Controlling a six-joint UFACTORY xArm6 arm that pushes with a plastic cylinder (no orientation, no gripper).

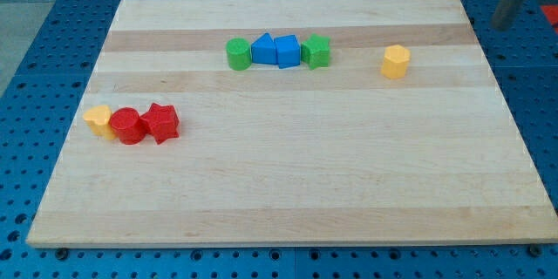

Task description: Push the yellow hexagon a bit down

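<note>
The yellow hexagon (395, 61) stands alone on the wooden board (288, 192), towards the view's upper right. My rod comes in blurred at the view's top right corner. My tip (502, 23) is off the board, beyond its right edge, well to the right of and above the yellow hexagon, touching no block.
A row sits at the top middle: green round block (237, 54), blue triangle (263, 50), blue block (287, 51), green star-like block (316, 51). At the left edge are a small yellow block (98, 119), a red round block (128, 125) and a red star (160, 123).
</note>
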